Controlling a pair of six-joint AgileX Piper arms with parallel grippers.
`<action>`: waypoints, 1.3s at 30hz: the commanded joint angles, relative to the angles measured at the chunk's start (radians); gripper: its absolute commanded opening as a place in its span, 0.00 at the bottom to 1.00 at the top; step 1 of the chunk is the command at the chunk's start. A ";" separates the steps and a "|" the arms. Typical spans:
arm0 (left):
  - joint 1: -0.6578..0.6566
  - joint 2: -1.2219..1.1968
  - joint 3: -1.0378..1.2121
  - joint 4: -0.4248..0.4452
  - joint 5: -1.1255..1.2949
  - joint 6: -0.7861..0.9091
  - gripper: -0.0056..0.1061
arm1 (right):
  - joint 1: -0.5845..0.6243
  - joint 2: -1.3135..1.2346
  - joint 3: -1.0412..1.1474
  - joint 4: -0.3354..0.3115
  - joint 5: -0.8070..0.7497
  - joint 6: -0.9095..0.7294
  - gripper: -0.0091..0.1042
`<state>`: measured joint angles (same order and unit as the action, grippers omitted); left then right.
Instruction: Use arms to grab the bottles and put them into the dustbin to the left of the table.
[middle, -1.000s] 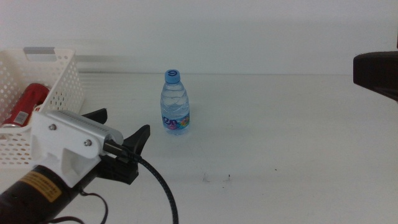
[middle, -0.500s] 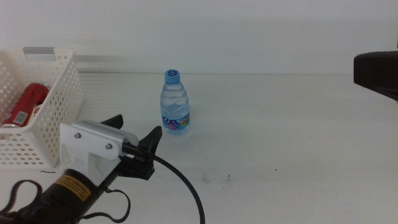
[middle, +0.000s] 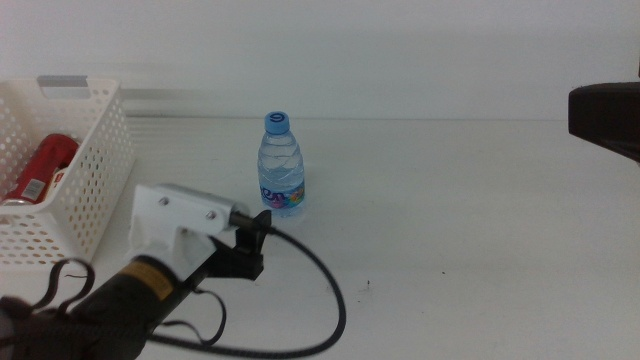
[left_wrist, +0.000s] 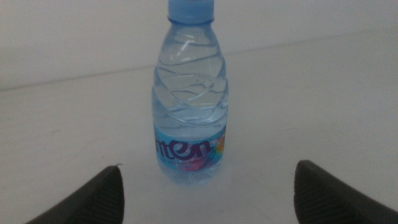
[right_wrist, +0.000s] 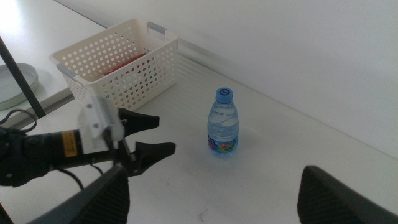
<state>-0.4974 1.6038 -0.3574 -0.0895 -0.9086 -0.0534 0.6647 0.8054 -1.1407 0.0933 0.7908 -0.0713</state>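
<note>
Behind left gripper (left_wrist: 208, 186) (tips cropped): water bottle (left_wrist: 190, 99), cap cut off.

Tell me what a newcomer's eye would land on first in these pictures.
First, the small clear water bottle with its blue cap, standing upright and alone mid-table. Next, the left gripper, jaws open and aimed at the bottle from just short of it, not touching. Then the white perforated dustbin at the table's left edge, with a red soda can lying inside; the right gripper waits high above, jaws open.
</note>
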 joint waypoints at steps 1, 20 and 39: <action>0.000 -0.002 -0.050 0.006 0.092 -0.004 0.89 | -0.007 -0.001 -0.006 -0.006 -0.007 -0.008 0.86; 0.159 0.263 -0.273 0.343 -0.052 -0.138 0.89 | -0.007 -0.001 -0.006 -0.006 -0.007 -0.008 0.86; 0.167 0.460 -0.484 0.342 -0.052 -0.164 0.89 | -0.007 -0.001 -0.006 -0.006 -0.007 -0.008 0.86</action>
<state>-0.3354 2.0551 -0.8260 0.2541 -0.9452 -0.2059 0.6647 0.8054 -1.1407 0.0933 0.7908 -0.0713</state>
